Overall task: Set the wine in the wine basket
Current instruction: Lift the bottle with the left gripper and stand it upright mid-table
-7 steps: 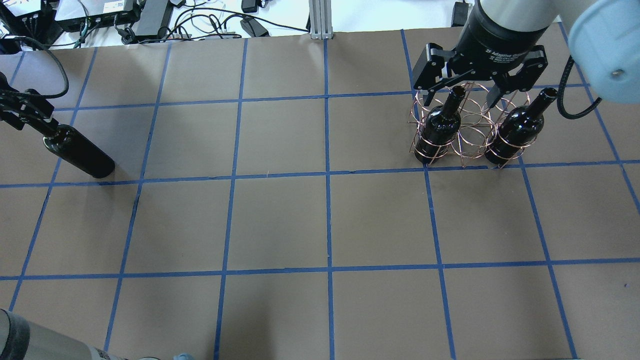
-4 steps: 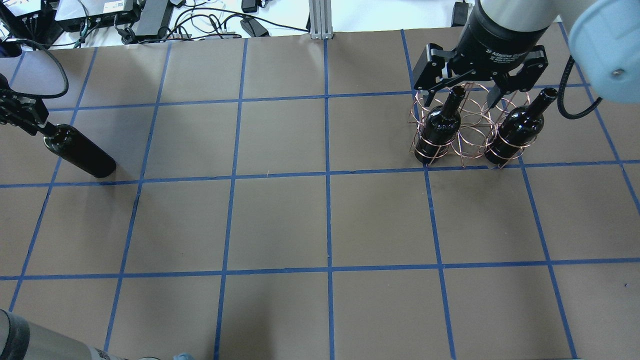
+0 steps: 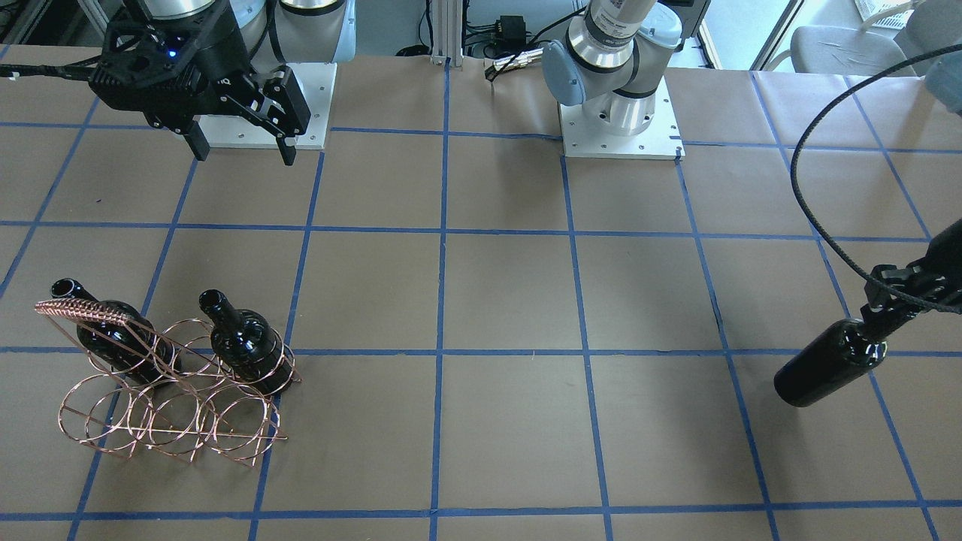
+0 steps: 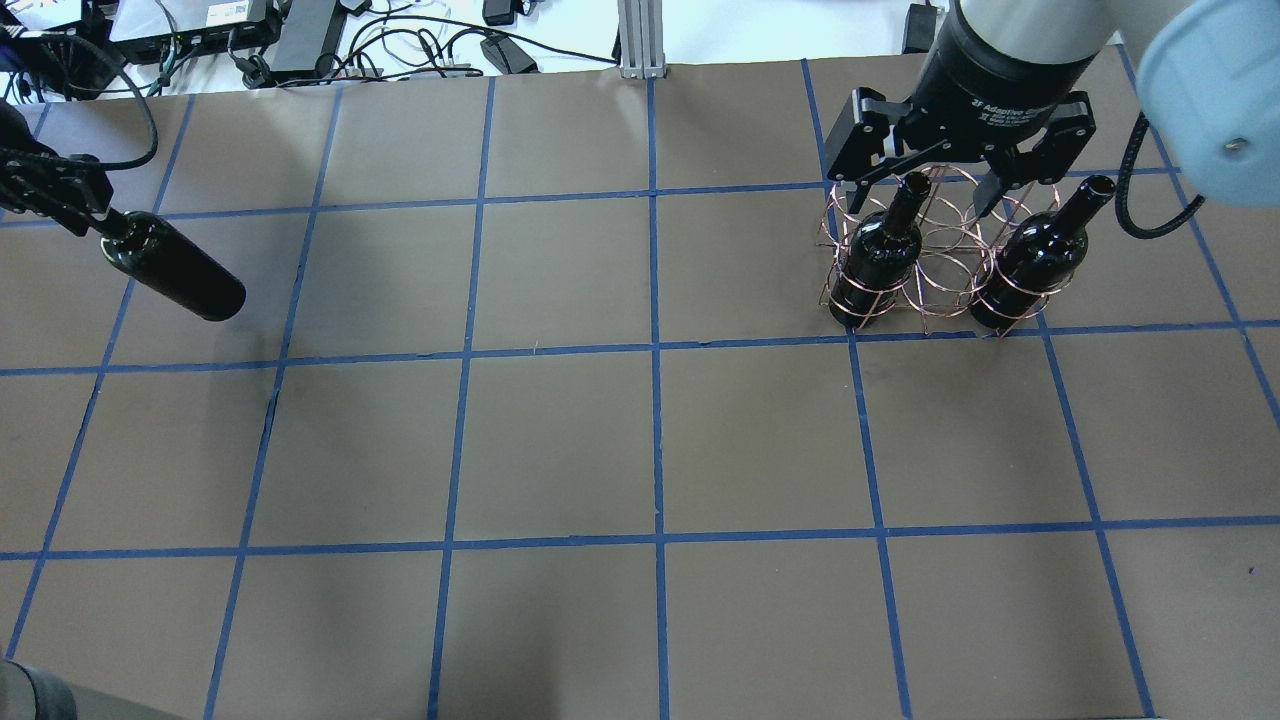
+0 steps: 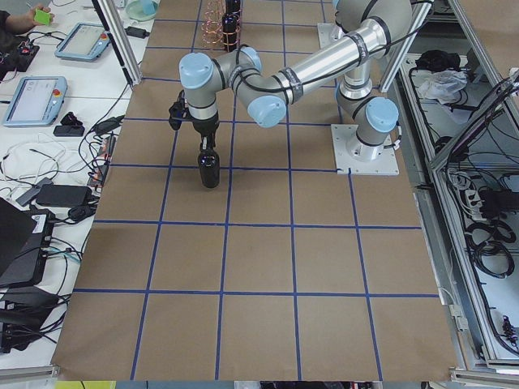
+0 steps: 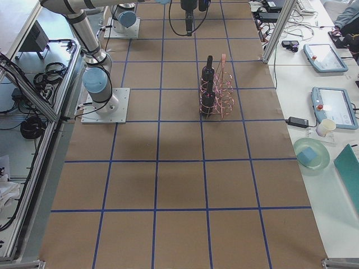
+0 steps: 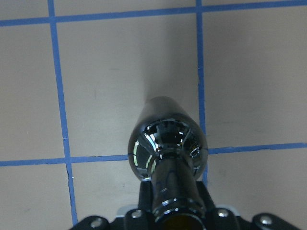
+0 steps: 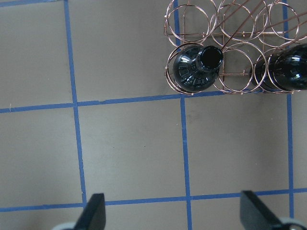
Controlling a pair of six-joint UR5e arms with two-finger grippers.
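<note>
My left gripper (image 4: 88,207) is shut on the neck of a glossy black wine bottle (image 4: 172,266) and holds it upright, clear of the table, at the far left. It also shows in the front view (image 3: 829,363) and from above in the left wrist view (image 7: 167,146). The copper wire basket (image 4: 943,268) stands at the far right with two more black bottles (image 4: 880,255) (image 4: 1035,255) in its near end rings. My right gripper (image 4: 918,200) is open and empty, high above the basket (image 8: 235,24).
Cables and power boxes (image 4: 300,30) and an aluminium post (image 4: 637,40) lie past the table's far edge. The two arm bases (image 3: 620,113) (image 3: 301,105) stand on the robot's side. Brown paper with a blue tape grid (image 4: 655,440) lies between bottle and basket.
My left gripper has risen with the bottle, whose base has left the table. The right arm, the basket and its two bottles have not moved.
</note>
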